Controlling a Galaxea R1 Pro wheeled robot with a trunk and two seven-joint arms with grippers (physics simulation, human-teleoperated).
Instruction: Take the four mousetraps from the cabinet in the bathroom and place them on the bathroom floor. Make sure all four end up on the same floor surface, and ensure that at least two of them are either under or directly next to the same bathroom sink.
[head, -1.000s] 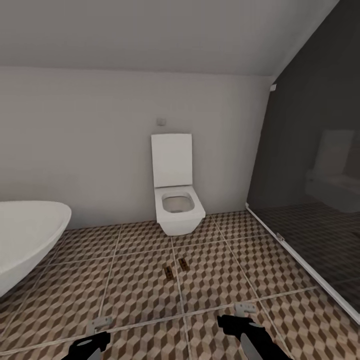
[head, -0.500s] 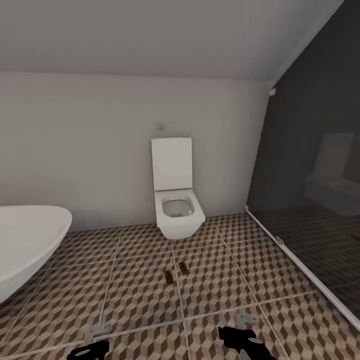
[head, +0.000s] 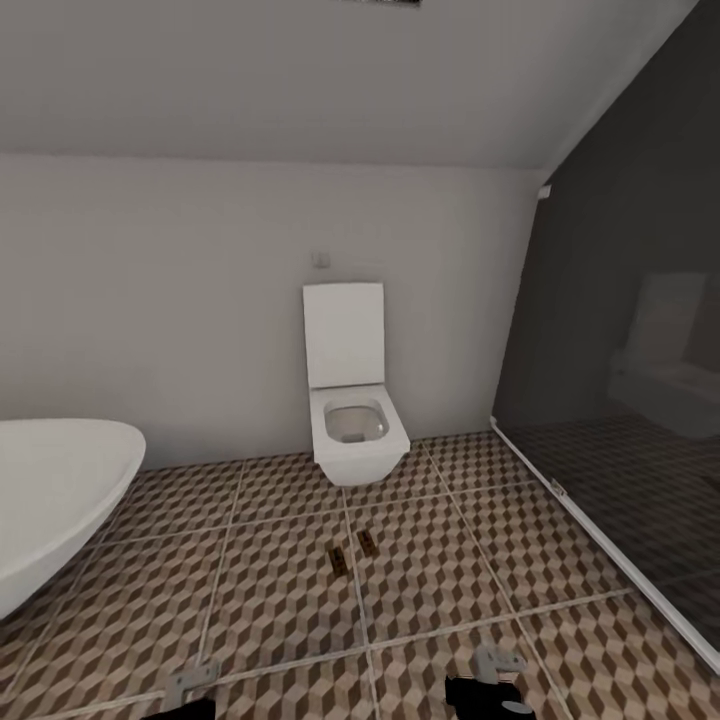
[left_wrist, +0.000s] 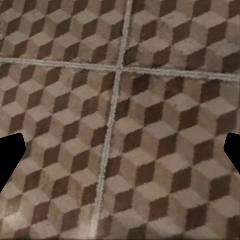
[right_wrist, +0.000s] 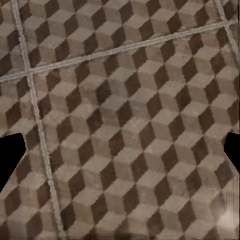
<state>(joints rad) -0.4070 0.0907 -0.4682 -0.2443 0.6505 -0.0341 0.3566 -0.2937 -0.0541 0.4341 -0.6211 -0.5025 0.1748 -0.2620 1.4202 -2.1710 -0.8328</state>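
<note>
View has tilted up; 2 mousetraps (head: 352, 551) lie mid-frame on the bathroom floor (head: 270, 600); both grippers' jaws spread, empty; 2 remain.

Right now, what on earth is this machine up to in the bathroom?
It is handling nothing at this moment. Two mousetraps already lie side by side on the patterned bathroom floor, in front of the toilet. Both pincers hang open and empty over bare tiles, as the wrist views show. A white tub sits at the left.

A home bathroom: wall-hung toilet (head: 352, 400), white tub (head: 55, 500), glass shower enclosure (head: 630, 400), patterned bathroom floor (head: 270, 590).
</note>
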